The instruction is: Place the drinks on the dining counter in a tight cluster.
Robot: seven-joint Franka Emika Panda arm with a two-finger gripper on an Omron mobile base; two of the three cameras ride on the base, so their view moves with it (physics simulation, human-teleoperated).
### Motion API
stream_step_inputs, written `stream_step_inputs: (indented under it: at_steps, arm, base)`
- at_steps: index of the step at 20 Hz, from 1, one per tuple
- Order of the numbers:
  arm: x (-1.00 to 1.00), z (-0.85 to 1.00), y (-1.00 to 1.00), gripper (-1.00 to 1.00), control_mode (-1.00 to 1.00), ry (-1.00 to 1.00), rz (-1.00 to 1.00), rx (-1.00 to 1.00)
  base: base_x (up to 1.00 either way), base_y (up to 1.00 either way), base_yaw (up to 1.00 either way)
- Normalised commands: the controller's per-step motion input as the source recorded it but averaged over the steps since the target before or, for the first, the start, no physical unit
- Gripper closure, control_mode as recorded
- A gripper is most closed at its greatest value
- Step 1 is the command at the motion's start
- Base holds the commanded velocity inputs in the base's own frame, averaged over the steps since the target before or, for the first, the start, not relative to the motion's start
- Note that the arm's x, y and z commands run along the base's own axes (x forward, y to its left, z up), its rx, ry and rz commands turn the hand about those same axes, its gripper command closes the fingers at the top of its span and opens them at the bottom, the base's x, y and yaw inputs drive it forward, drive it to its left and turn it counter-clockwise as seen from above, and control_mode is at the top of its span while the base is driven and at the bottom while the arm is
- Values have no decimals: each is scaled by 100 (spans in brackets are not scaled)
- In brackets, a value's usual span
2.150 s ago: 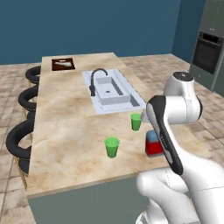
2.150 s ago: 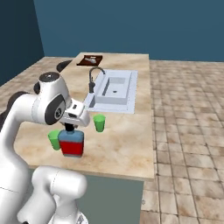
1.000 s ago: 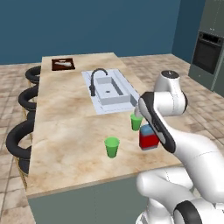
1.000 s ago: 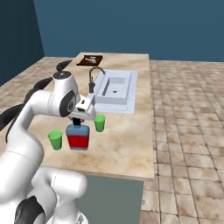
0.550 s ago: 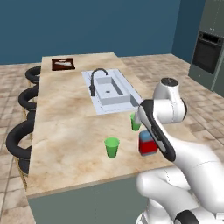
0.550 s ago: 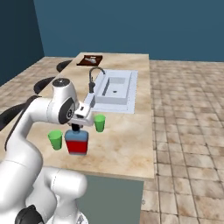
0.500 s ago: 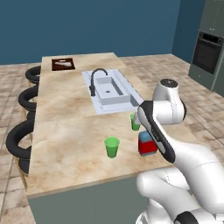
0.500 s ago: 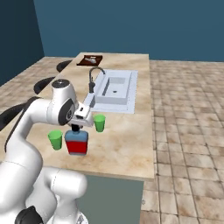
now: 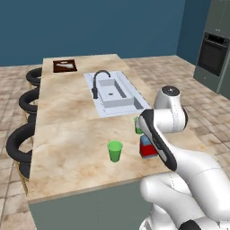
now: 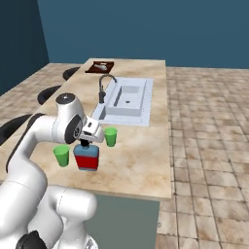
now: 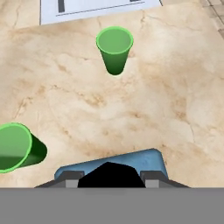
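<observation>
The squat blue drink bottle with a red label (image 10: 87, 158) is held upright above the beige dining counter (image 10: 141, 163), between two green cups. My gripper (image 10: 85, 142) is shut on its black cap from above. In the hand view the gripper (image 11: 109, 176) holds the black cap, with the bottle's blue shoulder (image 11: 148, 159) below it. From the left base view the blue bottle (image 9: 146, 148) is half hidden behind my forearm.
One green cup (image 10: 62, 155) (image 9: 115, 151) (image 11: 15, 146) stands left of the bottle, another (image 10: 111, 136) (image 11: 114, 49) just behind it toward the sink (image 9: 114, 92). A black faucet (image 9: 96, 83), a brown board (image 9: 64, 66) at the far end and black stools (image 9: 20, 143) are also here.
The hand and the blue bottle have come slightly nearer to the green cup by the sink. The cups have not moved.
</observation>
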Motion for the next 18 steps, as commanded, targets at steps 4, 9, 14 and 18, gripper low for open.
stream_step_inputs:
  at_steps: [4, 9, 14, 18]
  arm:
    - [4, 0, 0, 100, -100, 5, 0, 0]
    - [4, -9, 0, 100, -100, 5, 0, 0]
    - [0, -11, 0, 100, -100, 0, 0, 0]
    - [0, -20, 0, 100, -100, 0, 0, 0]
  base:
    - [0, 0, 0]
    - [0, 0, 0]
    - [0, 0, 0]
    - [0, 0, 0]
